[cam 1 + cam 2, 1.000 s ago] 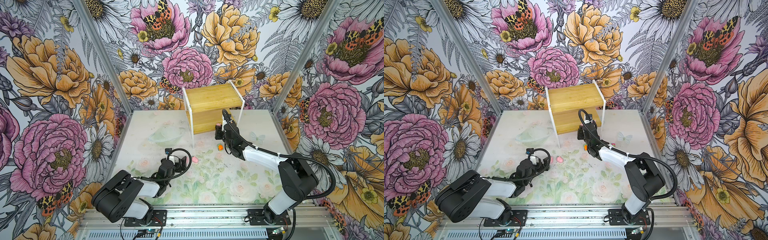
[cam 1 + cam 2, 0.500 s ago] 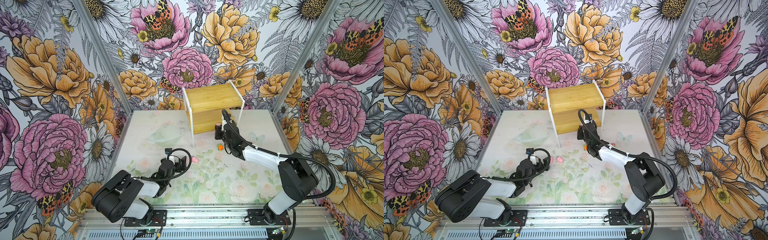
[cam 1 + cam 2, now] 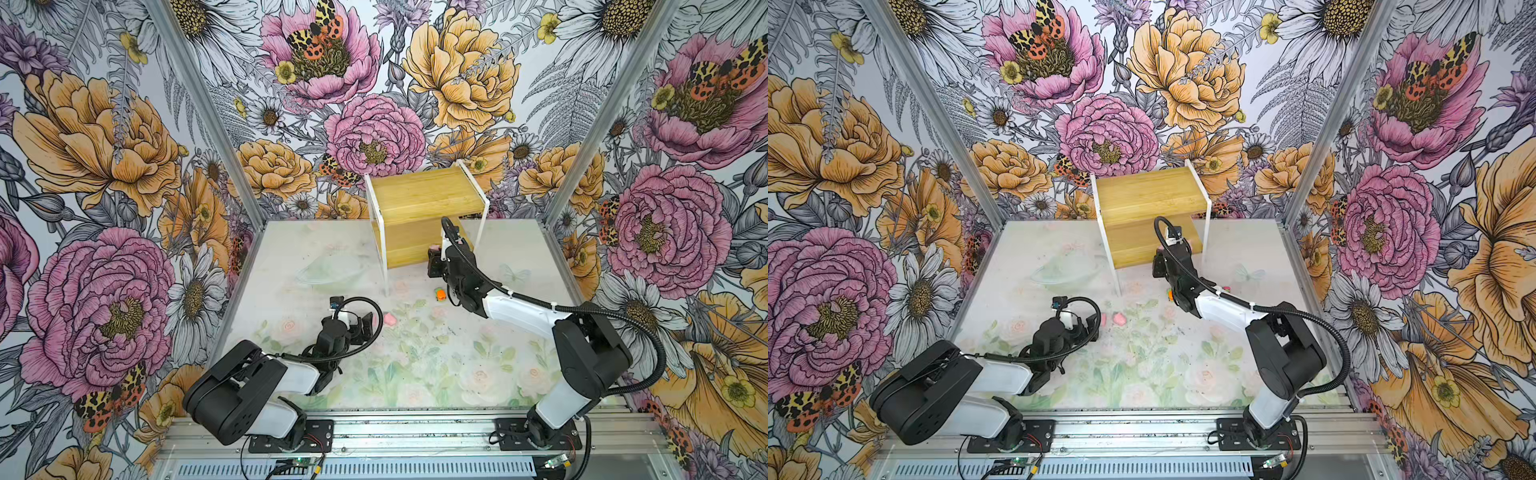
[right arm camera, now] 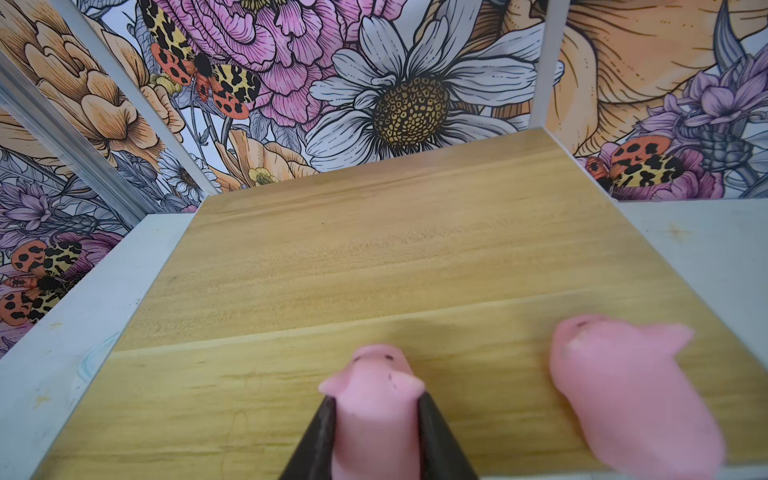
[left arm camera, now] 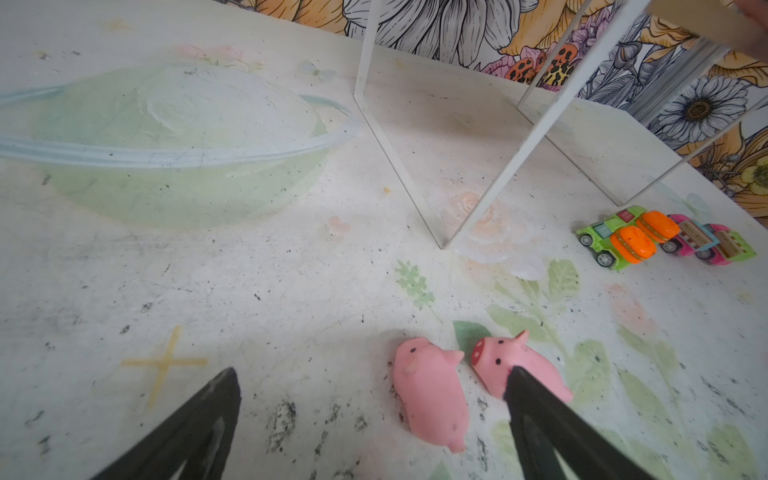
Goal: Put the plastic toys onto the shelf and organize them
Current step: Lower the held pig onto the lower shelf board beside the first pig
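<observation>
Nothing's moved: right claw [image 4: 376, 400] still pinching a pig [image 4: 374, 374] at the front edge of the shelf [image 4: 374, 249], release looks next; left claw [image 5: 372, 372] spread.

1. My left gripper [image 5: 372, 370] stands spread wide over the table [image 5: 291, 291].
2. 1 pink pig [image 5: 428, 390] lies between my fingers; a 2nd pig [image 5: 494, 353] lies just beside it, partly behind 1 fingertip.
3. 2 green-and-orange cars [image 5: 615, 241] and 2 pink cars [image 5: 706, 245] huddle near the shelf's white leg [image 5: 498, 178].
4. A green shape printed on the table top sits well apart.
</observation>
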### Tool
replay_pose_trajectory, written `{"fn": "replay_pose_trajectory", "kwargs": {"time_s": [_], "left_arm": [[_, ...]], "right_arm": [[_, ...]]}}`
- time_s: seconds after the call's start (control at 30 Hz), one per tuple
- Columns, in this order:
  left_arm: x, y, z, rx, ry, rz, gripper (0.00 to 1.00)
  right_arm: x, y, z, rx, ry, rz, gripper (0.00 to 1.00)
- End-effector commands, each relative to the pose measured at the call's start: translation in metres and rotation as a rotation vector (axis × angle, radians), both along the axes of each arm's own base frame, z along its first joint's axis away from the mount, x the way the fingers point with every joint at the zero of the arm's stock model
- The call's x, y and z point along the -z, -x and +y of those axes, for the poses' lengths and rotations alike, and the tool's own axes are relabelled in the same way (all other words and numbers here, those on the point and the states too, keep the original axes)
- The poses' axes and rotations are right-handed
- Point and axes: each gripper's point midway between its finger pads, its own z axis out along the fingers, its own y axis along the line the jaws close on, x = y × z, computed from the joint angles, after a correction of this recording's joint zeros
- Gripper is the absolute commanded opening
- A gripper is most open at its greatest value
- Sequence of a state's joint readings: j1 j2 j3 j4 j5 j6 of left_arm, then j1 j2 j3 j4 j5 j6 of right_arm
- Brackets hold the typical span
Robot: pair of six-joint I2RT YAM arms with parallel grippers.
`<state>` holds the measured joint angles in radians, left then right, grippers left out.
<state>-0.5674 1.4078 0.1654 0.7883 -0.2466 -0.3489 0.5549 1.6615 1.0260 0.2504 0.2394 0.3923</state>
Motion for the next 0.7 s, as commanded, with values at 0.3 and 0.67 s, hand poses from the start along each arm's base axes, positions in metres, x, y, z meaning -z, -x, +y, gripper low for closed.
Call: {"fn": "replay_pose_trajectory", "kwargs": {"time_s": [0.3,0.67], "left_arm": [[-0.0014,-0.0014,-0.0010,-0.004,-0.021,-0.009,0.99],[-0.0010,-0.0013,-0.0011,-0.003,-0.023,-0.008,0.99]], "right_arm": [[-0.0069,-0.0082,-0.0050,0.020,-0.005,-0.018,0.32],[-0.0063,-0.0119,-0.0068,0.021,-0.006,-0.005,0.32]]}}
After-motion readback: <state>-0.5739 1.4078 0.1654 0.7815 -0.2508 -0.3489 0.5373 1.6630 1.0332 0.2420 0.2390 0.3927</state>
